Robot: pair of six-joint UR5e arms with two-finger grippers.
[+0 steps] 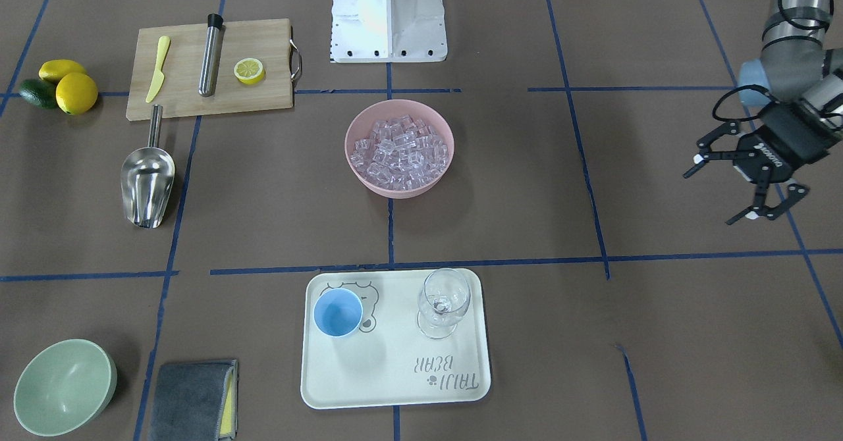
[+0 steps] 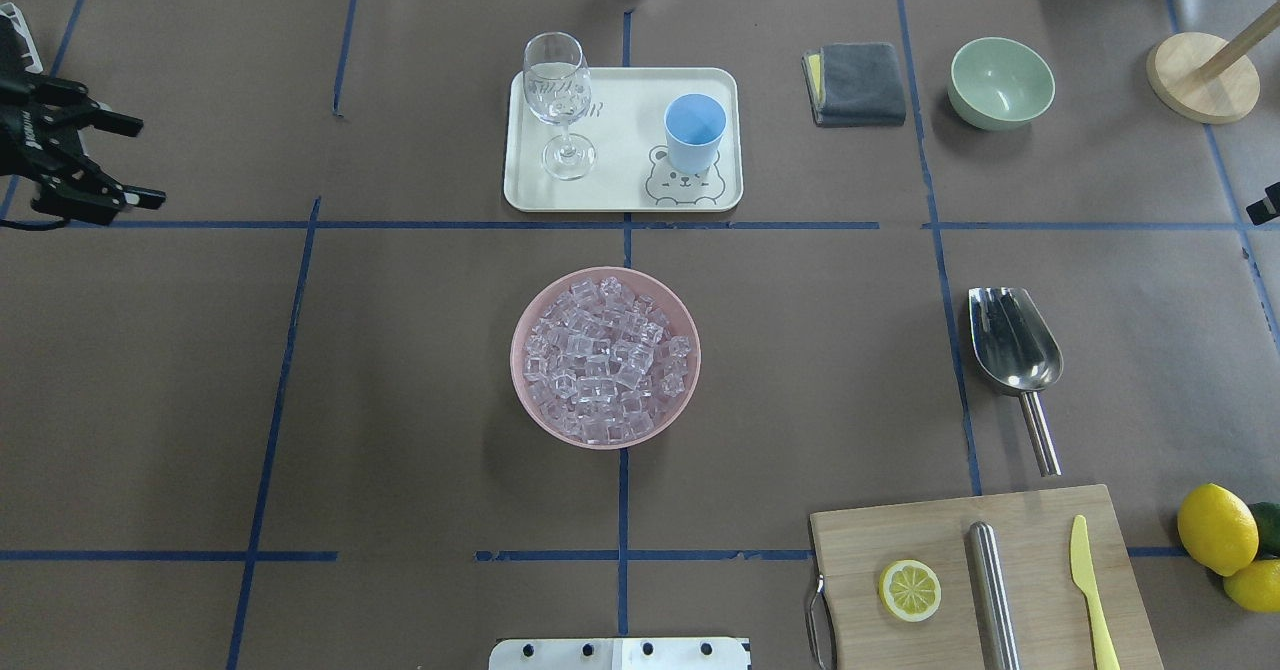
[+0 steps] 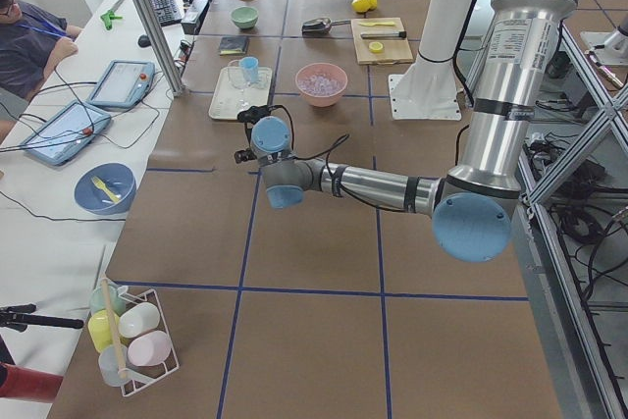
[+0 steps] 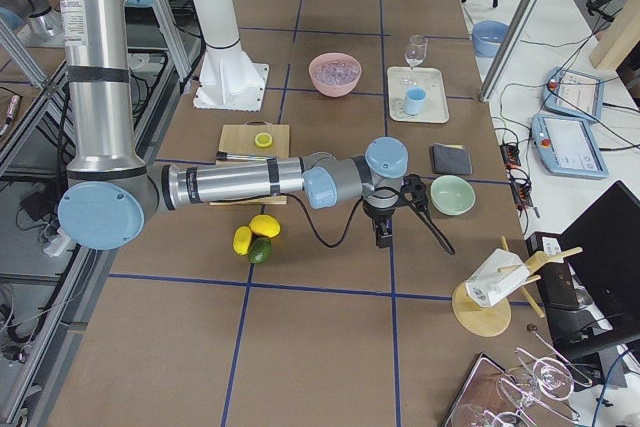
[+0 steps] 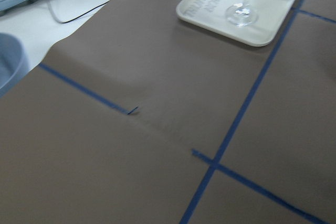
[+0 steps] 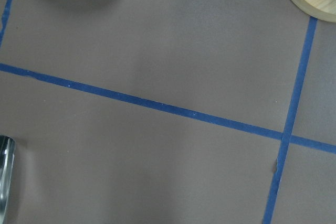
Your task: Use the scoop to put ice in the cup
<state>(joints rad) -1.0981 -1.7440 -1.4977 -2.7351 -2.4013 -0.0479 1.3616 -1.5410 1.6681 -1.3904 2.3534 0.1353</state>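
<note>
The ice (image 2: pixel 605 355) is a heap of clear cubes in a pink bowl (image 2: pixel 523 390) at the table's middle. The light-blue cup (image 2: pixel 694 130) stands upright on a cream tray (image 2: pixel 620 190) beyond the bowl. The steel scoop (image 2: pixel 1012 340) lies flat on the table at the right, handle toward the robot; a sliver of it shows in the right wrist view (image 6: pixel 4 177). My left gripper (image 2: pixel 150 162) is open and empty at the far left edge. My right gripper (image 4: pixel 412 237) hovers past the scoop, near the right edge; it is open.
A wine glass (image 2: pixel 555 80) stands on the tray beside the cup. A grey cloth (image 2: pixel 855 82), a green bowl (image 2: pixel 1000 80) and a wooden stand base (image 2: pixel 1200 75) are at the far right. A cutting board (image 2: pixel 900 540) holds a steel tube (image 2: pixel 990 590); lemons (image 2: pixel 1215 528) lie beside it.
</note>
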